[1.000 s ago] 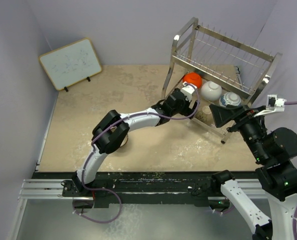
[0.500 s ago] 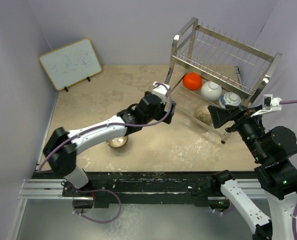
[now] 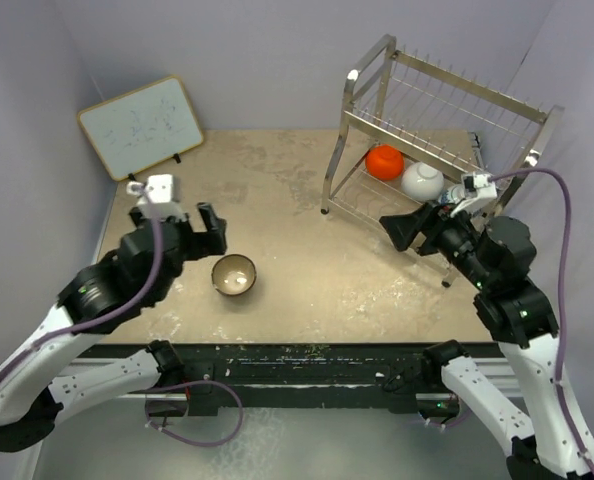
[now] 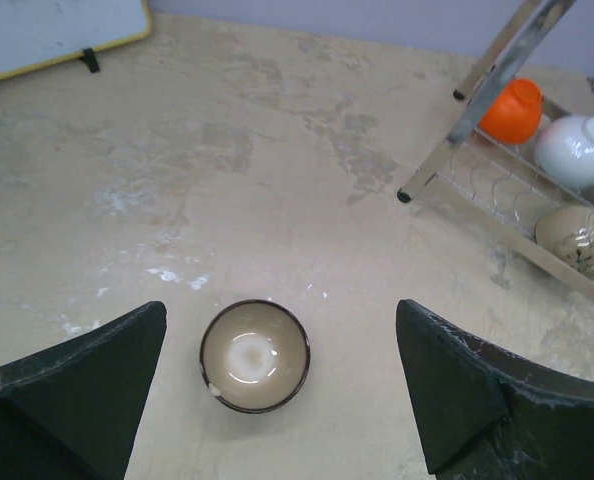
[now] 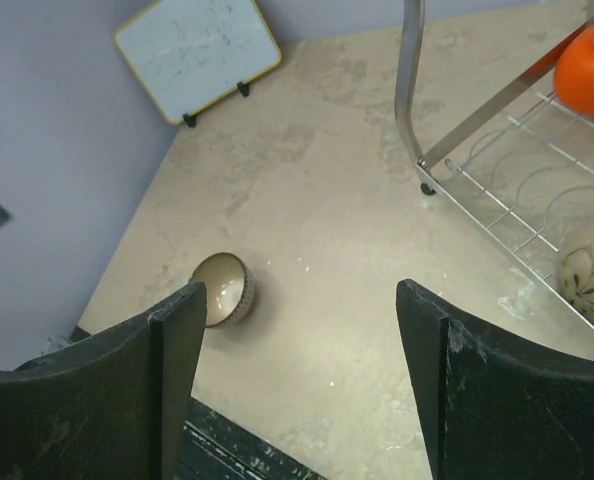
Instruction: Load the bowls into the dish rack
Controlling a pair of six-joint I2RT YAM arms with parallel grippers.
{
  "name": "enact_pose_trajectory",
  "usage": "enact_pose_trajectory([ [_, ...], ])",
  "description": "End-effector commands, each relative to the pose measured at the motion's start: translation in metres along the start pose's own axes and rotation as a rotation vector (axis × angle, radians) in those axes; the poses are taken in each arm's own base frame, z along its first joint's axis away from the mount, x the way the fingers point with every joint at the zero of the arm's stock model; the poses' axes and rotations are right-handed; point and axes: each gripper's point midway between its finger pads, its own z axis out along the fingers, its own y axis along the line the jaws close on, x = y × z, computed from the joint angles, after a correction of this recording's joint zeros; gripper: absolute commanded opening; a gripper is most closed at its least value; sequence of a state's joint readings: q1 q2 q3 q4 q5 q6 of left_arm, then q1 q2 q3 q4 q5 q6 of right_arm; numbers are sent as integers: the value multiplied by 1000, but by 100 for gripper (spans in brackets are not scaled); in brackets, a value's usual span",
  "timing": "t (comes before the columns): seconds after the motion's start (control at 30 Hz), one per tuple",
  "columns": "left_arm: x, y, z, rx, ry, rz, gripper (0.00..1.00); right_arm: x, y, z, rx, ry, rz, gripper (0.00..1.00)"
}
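Observation:
A tan-brown bowl with a pale inside sits upright on the table. It also shows in the left wrist view and the right wrist view. My left gripper hangs open and empty above and just left of it. The silver dish rack holds an orange-red bowl, a white bowl and a pale flower-marked bowl on its lower tier. My right gripper is open and empty in front of the rack. It partly hides the blue-and-white bowl. No black bowl shows.
A wood-framed whiteboard leans at the back left. The purple walls close in on the left, the back and the right. The rack's front leg stands on the table between the two arms.
My left arm has drawn back from the rack to the left and now hovers over the tan-brown bowl. My right gripper has moved left and down in front of the rack.

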State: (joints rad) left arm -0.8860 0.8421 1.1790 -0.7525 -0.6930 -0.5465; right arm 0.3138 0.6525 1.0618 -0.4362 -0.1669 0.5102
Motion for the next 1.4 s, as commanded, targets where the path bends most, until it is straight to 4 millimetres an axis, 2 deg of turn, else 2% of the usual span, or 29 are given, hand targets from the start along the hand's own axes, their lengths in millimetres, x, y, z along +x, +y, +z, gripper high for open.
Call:
enact_pose_trajectory([
  [0.0,-19,42,-35,-85,-44,-23,99,0,14,20,-97,-1,2,77],
  [0.1,-23,53,-45,-99,-49,-19,99,6,19,31,-122,23,6,76],
  [0.17,-25,56,-50,-93,-58,-29,99,28,17,47,-117,85,4,76],
  [0.27,-28,56,-53,-81,-74,-43,99,55,36,69,-131,166,-29,76],
  [0.3,-29,57,-54,-79,-77,-46,99,69,46,77,-137,199,-48,76],
  [0.33,-30,57,-54,-77,-76,-46,99,70,64,82,-160,201,-65,76],
  [0.47,-31,56,-57,-65,-72,-47,99,111,131,96,-232,267,-149,79],
  [0.5,-32,57,-59,-64,-76,-52,99,129,143,103,-243,305,-176,79],
  [0.67,-45,76,-81,-60,-125,-82,99,186,186,120,-361,428,-251,80],
  [0.8,-56,105,-109,-85,-175,-130,99,219,205,131,-398,490,-320,80],
  [0.9,-59,118,-123,-82,-198,-151,99,246,215,139,-423,538,-389,80],
  [1.1,-54,119,-127,-64,-182,-148,99,287,229,164,-452,618,-539,80],
  [1.27,-57,118,-129,-53,-186,-151,99,322,217,174,-425,731,-619,81],
  [1.37,-58,118,-130,-45,-191,-156,99,337,218,177,-451,757,-623,81],
])
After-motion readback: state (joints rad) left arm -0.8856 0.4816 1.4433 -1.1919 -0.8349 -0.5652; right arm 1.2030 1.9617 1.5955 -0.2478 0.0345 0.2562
